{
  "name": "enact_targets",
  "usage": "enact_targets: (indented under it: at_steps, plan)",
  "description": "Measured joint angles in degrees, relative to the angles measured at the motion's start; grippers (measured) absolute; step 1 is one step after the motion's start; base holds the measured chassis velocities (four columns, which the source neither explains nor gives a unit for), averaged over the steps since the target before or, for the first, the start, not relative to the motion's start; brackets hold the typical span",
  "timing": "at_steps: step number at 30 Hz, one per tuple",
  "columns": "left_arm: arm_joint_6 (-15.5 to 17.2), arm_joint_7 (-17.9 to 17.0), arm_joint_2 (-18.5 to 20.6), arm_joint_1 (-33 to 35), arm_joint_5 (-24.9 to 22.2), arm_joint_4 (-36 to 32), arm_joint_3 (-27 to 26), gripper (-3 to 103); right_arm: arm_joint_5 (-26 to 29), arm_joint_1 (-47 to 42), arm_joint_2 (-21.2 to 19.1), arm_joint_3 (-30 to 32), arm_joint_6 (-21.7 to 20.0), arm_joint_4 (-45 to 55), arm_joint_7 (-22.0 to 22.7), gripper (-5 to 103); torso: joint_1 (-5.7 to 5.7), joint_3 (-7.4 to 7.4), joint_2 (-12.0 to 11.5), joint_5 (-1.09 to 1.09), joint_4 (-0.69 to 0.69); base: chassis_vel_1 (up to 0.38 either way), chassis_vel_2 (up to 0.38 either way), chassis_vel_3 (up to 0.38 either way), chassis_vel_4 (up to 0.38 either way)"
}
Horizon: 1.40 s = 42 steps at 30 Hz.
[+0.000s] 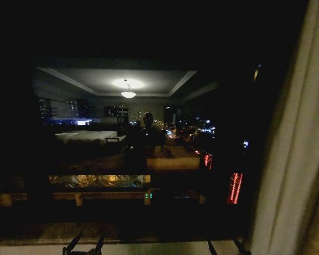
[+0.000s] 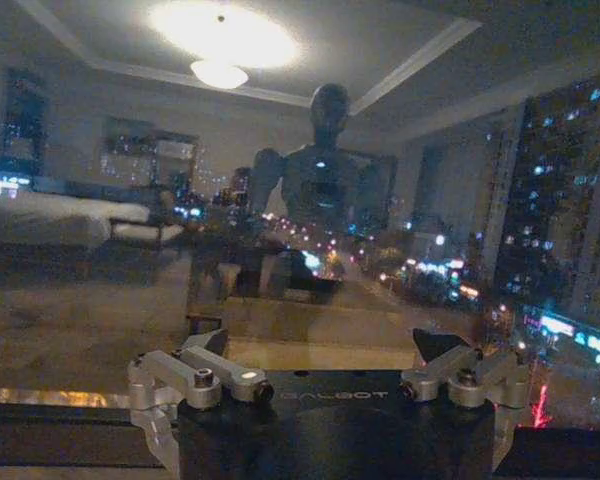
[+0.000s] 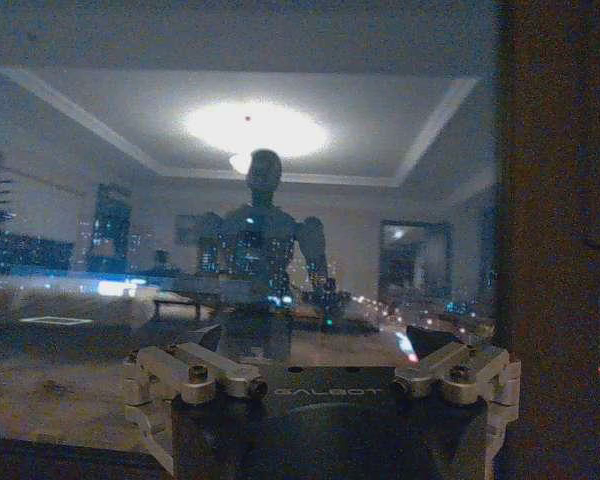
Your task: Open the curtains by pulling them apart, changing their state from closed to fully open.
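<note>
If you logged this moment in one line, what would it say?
curtain: drawn to right edge | window: bare, reflecting room | left gripper: open, low, holding nothing | right gripper: open, low, holding nothing

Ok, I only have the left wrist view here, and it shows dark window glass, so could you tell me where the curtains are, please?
Observer: In the head view, a sheer cream-white pleated curtain panel hangs at the right edge. The dark window glass is uncovered across the middle.
Operator: Is the right end effector touching that panel?
Observer: No. The right end effector sits low before the glass, apart from the panel, open and holding nothing.
Operator: And where does the left one sit relative to it?
Observer: The left end effector is low on the left, level with the right one and farther from the panel.
</note>
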Motion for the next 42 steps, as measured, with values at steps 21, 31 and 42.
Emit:
enact_targets:
  at_steps: [21,31,42]
  plan:
    - [0.8,0.1,0.0,-1.2,0.0,-0.4,0.3,100,-3.0,-1.0,0.0,-1.4,1.0,1.4,-0.1,100,0.01,0.0,0.0,0.01,0.01,0.352,0.364,-0.348,-0.357]
    - [0.6,0.9,-1.3,-0.4,1.7,0.1,1.4,100,-2.9,1.5,0.0,-2.6,0.9,-0.8,-0.1,100,0.01,0.0,0.0,0.01,0.02,0.368,0.357,-0.364,-0.348]
    - [-0.5,1.4,-2.8,0.6,3.5,0.6,1.0,100,-3.5,3.2,0.0,-4.2,1.3,-2.8,0.0,100,0.01,0.0,0.0,0.03,0.0,0.337,0.357,-0.336,-0.359]
